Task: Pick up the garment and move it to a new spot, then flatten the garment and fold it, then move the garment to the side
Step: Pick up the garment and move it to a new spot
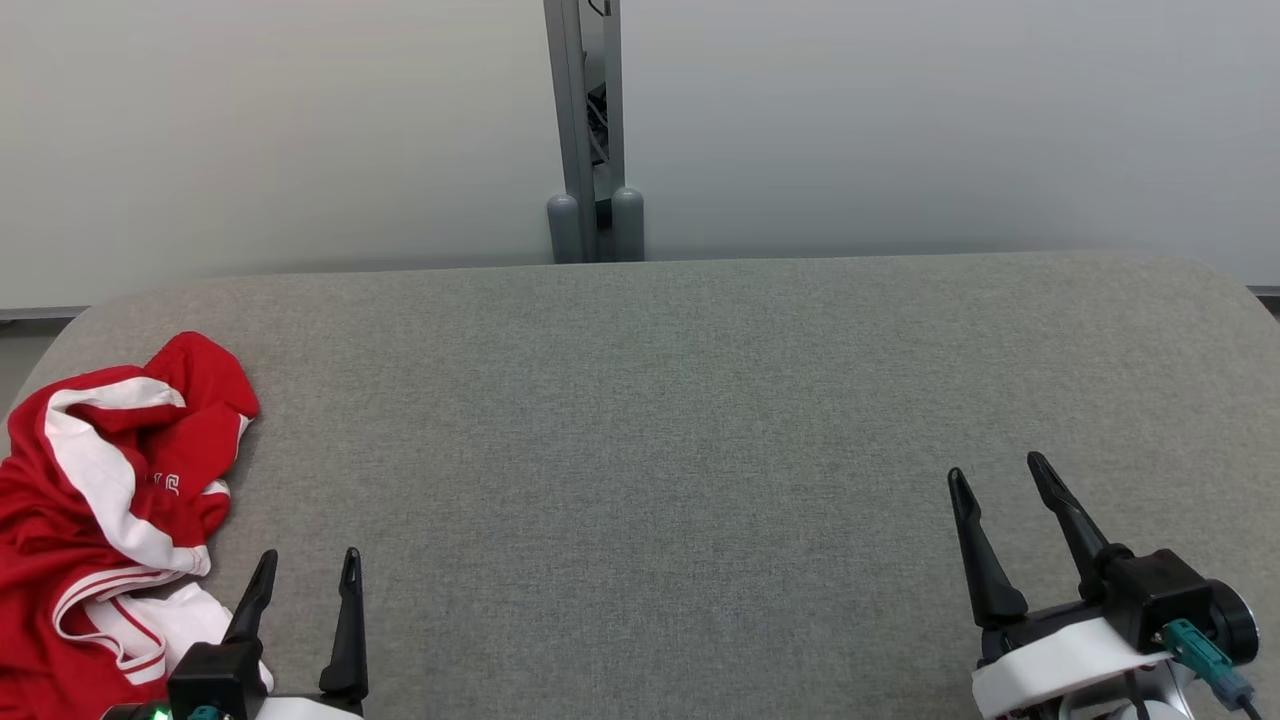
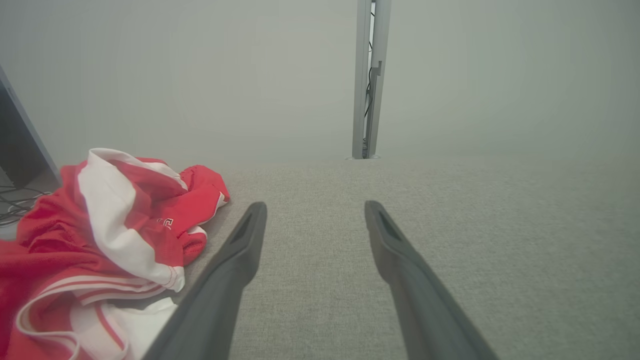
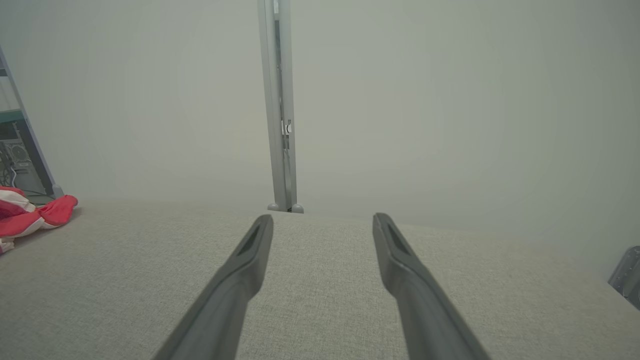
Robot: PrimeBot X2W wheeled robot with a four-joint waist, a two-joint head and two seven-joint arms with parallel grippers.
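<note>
Well, the crumpled red-and-white garment [image 1: 100, 480] lies at the far left edge of the grey table [image 1: 640, 400], cut off by the picture's border, its lettering too folded to read; just beside it the left gripper [image 1: 308, 555] stands with fingers spread, holding nothing. Open tabletop runs rightward to the rounded far corner; at the near right the right gripper [image 1: 997, 468] also gapes, empty.

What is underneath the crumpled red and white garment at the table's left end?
The crumpled red and white garment rests on the grey fabric-covered table, which shows beside it. Anything else beneath is hidden by its folds.
</note>
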